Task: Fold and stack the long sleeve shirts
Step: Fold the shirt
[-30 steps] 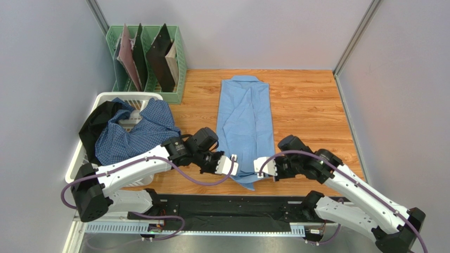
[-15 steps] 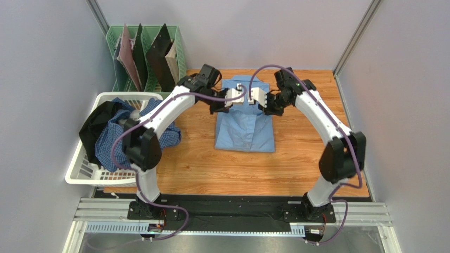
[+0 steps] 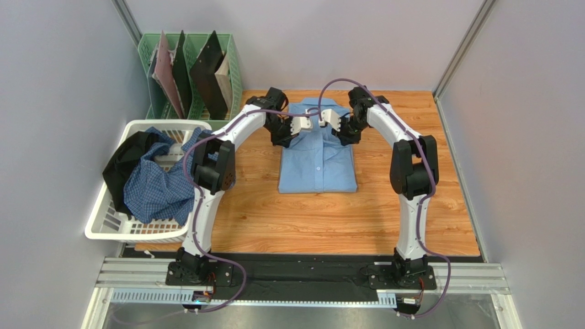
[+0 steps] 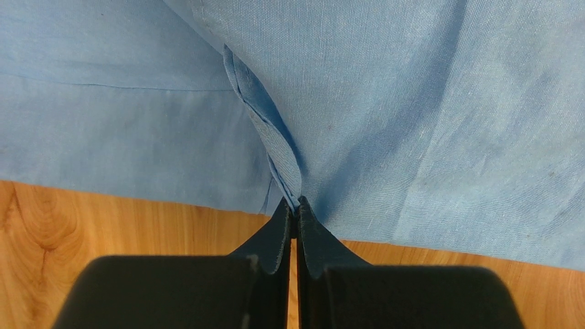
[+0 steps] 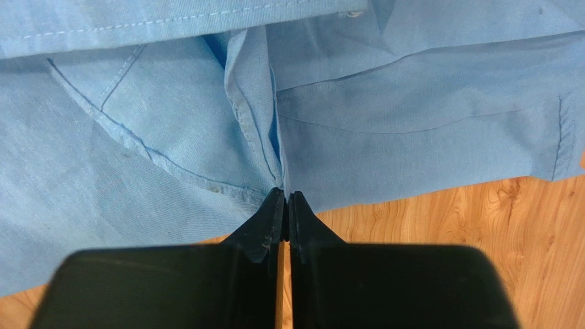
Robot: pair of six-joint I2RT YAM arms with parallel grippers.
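Observation:
The plain light blue shirt lies folded in half on the wooden table, its collar at the far end. My left gripper is shut on a pinched fold of its cloth at the far left. My right gripper is shut on a fold of its cloth at the far right. Both hold the doubled-over hem end near the collar. The blue-and-white checked shirt lies crumpled in the white basket at the left.
A black garment hangs over the basket's left rim. A green rack with dark folders stands at the back left. Grey walls close in the table on both sides and the back.
Both grippers have carried the shirt's near end from the front edge over to the far end, doubling the shirt. In the last half second they lowered slightly and the fold flattened.

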